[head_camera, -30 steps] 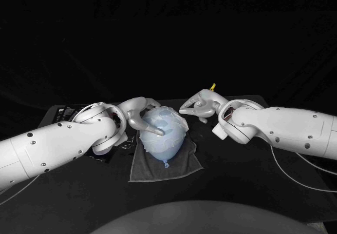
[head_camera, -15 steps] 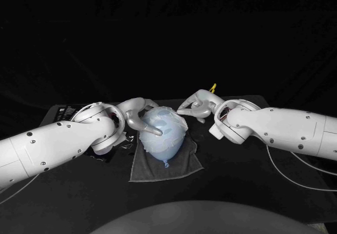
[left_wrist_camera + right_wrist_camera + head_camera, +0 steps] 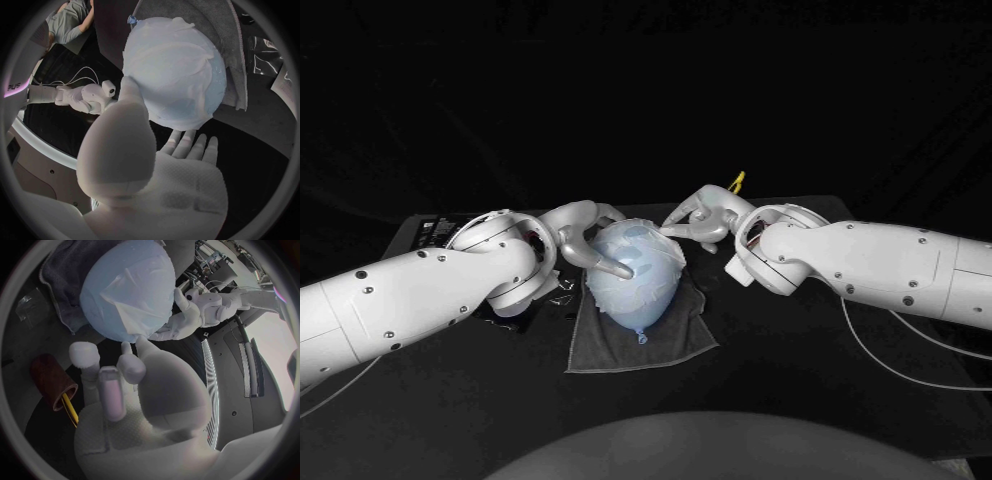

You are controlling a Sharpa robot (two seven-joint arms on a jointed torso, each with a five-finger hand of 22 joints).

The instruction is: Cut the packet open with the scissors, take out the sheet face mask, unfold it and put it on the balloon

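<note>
From the head view, the balloon point(image 3: 635, 280) lies on a dark towel point(image 3: 653, 348) with its knot pointing toward the robot. The sheet mask point(image 3: 640, 248) is draped over the balloon's upper surface. The left hand point(image 3: 586, 236) is at the balloon's left side with its fingers spread. One finger point(image 3: 619, 267) presses down on the mask-covered surface, and the hand grasps nothing. The right hand point(image 3: 702, 218) hangs at the balloon's far right end. Its fingers are loosely curled, with the thumb and forefinger tips together, and they enclose nothing. A yellow piece point(image 3: 737, 181) sticks up behind that hand. Clear packet scraps point(image 3: 561, 295) lie just left of the balloon, beside the towel.

In the left wrist view, the left hand point(image 3: 159, 172) lies open beside the balloon point(image 3: 178, 85). Its thumb rests along the balloon's side and its other fingers point(image 3: 187, 145) reach flat toward the underside. The mask point(image 3: 165, 50) clings wrinkled over the balloon. The right hand's fingertips are at the balloon's edge.

In the right wrist view, the right hand point(image 3: 122, 395) has its thumb and forefinger tips together and aimed at the balloon point(image 3: 119, 300). Whether they touch it I cannot tell. The mask point(image 3: 144, 292) covers the balloon. The left hand point(image 3: 190, 312) lies against the balloon's far side. A dark red cup point(image 3: 51, 380) holding the yellow piece point(image 3: 69, 412) stands near the balloon.
</note>
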